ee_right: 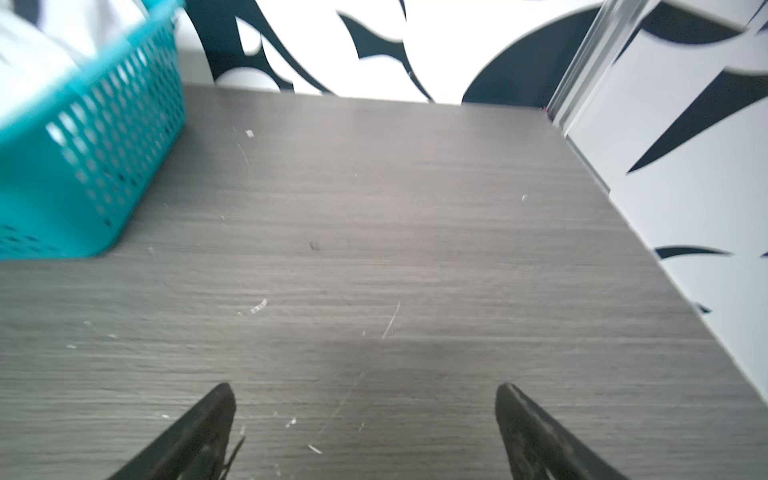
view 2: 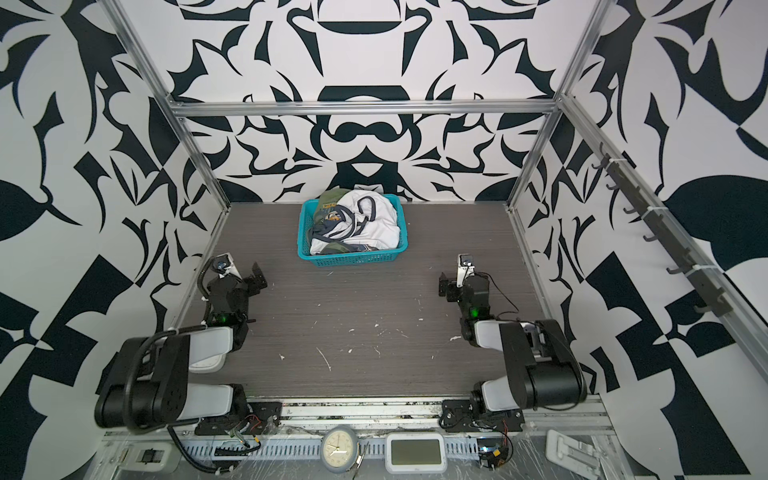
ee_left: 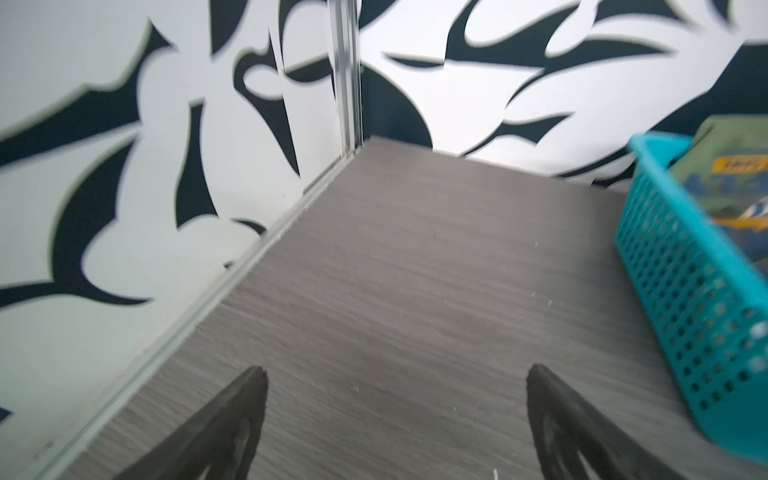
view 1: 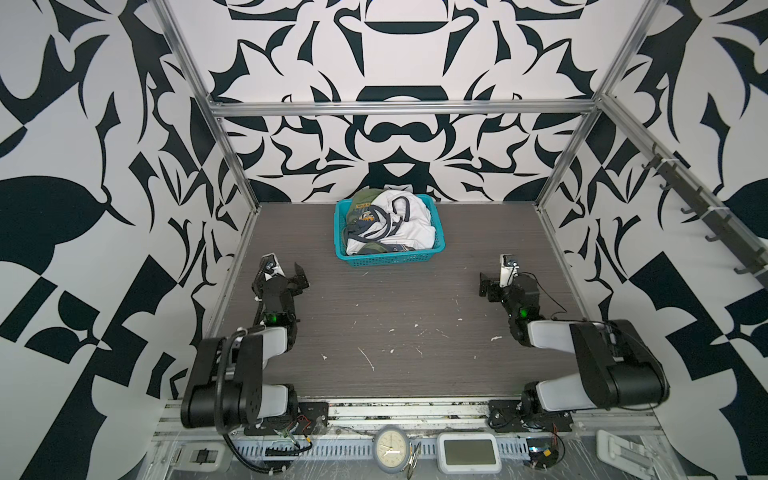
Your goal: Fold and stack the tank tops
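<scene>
Both tank tops lie crumpled together in a teal mesh basket (view 1: 386,259) (view 2: 353,259) at the back middle of the table. The white one (view 1: 409,220) (view 2: 374,224) is on top, with dark trim showing. The olive green one (view 1: 365,199) (view 2: 330,197) lies at the basket's left, its blue-yellow print facing up. My left gripper (view 1: 301,277) (view 2: 258,277) (ee_left: 397,372) hovers open and empty, left of and nearer than the basket (ee_left: 685,291); the left wrist view catches the olive top (ee_left: 723,178). My right gripper (view 1: 485,284) (view 2: 444,286) (ee_right: 365,388) is open and empty to the right of the basket (ee_right: 104,145), where the white top (ee_right: 37,50) shows.
The grey wood-grain table (view 1: 395,332) is scuffed with white flecks. Patterned walls and aluminium posts close it in on three sides. A hook rail (view 1: 706,216) runs along the right wall. A round clock (view 1: 390,451) and a white screen device (view 1: 468,453) sit at the front edge.
</scene>
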Controlling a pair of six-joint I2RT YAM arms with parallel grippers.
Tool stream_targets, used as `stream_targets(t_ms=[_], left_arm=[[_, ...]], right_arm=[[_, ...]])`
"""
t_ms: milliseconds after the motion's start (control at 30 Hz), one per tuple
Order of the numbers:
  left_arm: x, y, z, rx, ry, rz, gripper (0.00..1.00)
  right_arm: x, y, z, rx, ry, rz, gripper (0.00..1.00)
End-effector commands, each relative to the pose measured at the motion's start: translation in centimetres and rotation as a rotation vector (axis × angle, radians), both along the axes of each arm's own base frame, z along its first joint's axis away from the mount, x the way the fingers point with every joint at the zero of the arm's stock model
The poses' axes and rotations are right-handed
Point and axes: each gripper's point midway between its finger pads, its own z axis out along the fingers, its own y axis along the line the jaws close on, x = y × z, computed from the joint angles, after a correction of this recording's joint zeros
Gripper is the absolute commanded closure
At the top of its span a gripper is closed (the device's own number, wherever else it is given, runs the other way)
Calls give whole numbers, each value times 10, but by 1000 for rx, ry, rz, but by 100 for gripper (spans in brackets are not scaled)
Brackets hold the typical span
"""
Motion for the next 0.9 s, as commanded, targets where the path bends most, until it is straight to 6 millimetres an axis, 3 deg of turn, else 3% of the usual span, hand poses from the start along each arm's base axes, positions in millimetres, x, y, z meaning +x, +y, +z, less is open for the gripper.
stream_targets(t_ms=[0,167,267,333,400,467,633,867], left_arm=[[-7,8,17,-74,58,89,1],[-19,10,47,-272,124,180,1],[-31,-1,58,-414,192,185,1],[-40,-1,59,-493,210,230,1],[-38,-13,61,-553,200,174,1],[-32,-34,65,-583,214,48,1],[-22,-72,62,-598,293,-113,1],[4,-167,70,-491,407,-316,1]], right_arm=[[-3,11,31,16,-30,49,0],[-15,24,87,198,-106,73,0],[-24,20,126,364,-121,4,0],[-34,17,139,463,-85,-50,0],[-44,15,142,550,-35,-99,0],[-53,12,131,628,22,-158,0],[-63,11,116,608,41,-163,3],[-57,17,108,561,139,-142,4]])
